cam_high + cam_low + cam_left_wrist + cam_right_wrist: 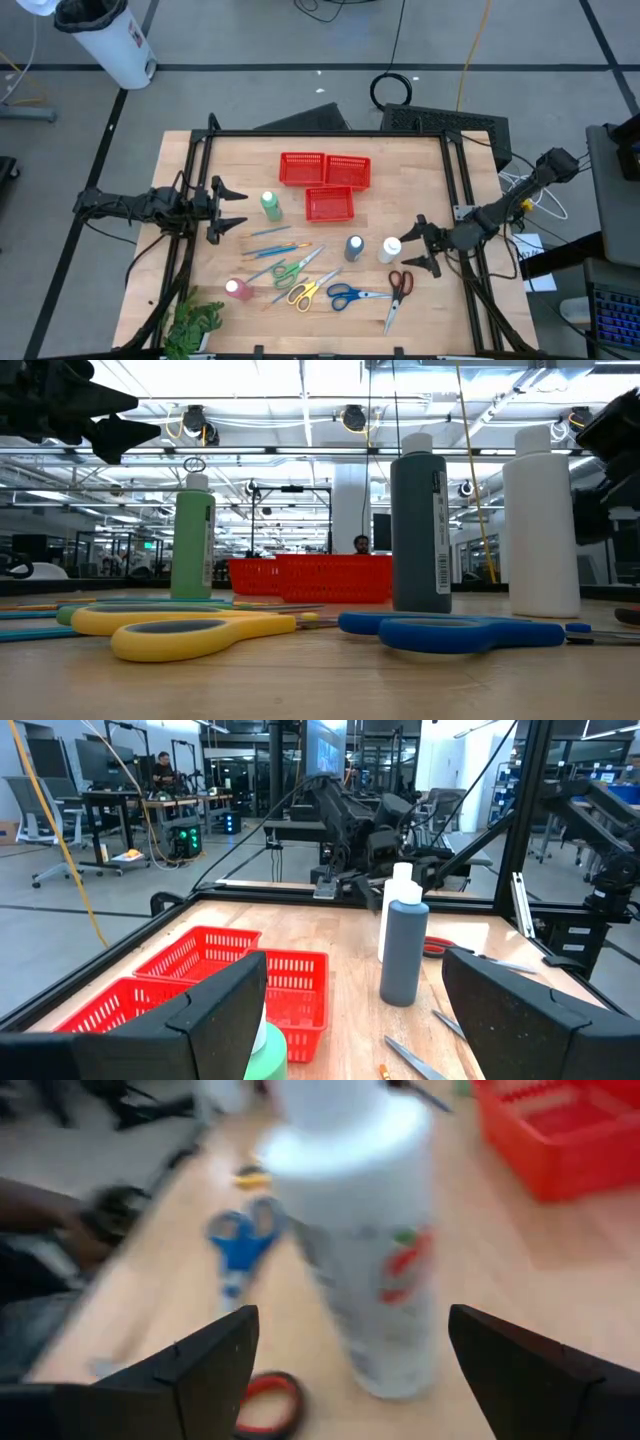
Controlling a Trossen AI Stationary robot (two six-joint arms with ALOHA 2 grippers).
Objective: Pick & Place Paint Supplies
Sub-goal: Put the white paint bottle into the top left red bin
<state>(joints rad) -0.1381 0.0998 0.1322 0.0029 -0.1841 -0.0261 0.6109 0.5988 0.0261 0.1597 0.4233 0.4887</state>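
Observation:
My left gripper (232, 208) is open, just left of the green bottle (270, 205), whose white cap shows low between its fingers in the left wrist view (265, 1042). My right gripper (423, 245) is open, just right of the white bottle (390, 250), which stands upright close ahead of its fingers (355, 1230). The grey-blue bottle (354, 247) stands beside the white one. The pink bottle (237, 289) stands at the near left. Thin brushes (275, 240) and green (290, 268), yellow (305, 292), blue (350, 295) and red (398, 290) scissors lie flat on the table.
Three red mesh baskets (325, 180) sit together at the table's far middle. A green leafy plant (195, 325) is at the near left corner. A black frame (320, 135) runs around the table's far edge and sides.

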